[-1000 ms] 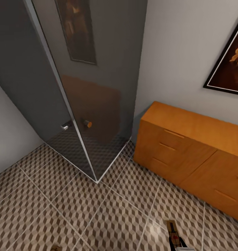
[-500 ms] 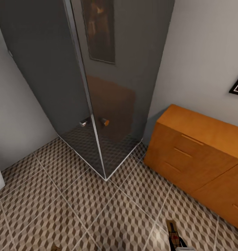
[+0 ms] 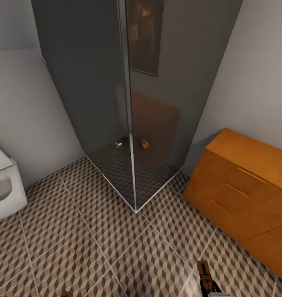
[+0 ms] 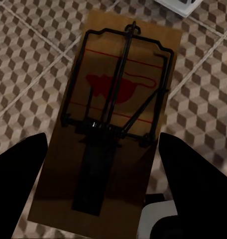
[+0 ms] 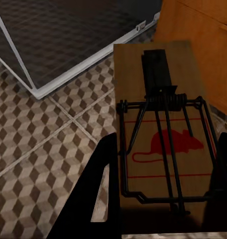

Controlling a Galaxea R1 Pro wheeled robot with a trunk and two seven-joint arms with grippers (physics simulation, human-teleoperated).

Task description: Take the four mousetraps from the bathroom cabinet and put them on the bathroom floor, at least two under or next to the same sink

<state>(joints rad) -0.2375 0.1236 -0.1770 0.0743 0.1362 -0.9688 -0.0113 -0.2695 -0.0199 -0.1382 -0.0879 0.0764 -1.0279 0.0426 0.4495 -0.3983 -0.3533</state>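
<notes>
Right gripper [image 5: 166, 189] is clamped on a mousetrap [image 5: 163, 134], one dark finger on each long edge of the board, the red mouse print and wire bar facing up. In the head view that trap [image 3: 205, 277] pokes up at the bottom edge, over the tiled floor [image 3: 116, 243]. Left gripper [image 4: 101, 184] grips a second mousetrap [image 4: 118, 114] the same way, black fingers [image 4: 19, 174] pressed on both long sides, board held above the cube-pattern tiles. In the head view only a sliver of something brown shows at the bottom edge on the left side; can't tell what it is. Orange-brown cabinet [image 3: 244, 185] stands against the wall at right, drawers closed, slim handles visible. Dark glass shower stall [image 3: 128, 103] fills the corner beside it, its near corner meeting the floor in the middle of the room. White toilet [image 3: 3, 185] sits at the left edge against the wall.
</notes>
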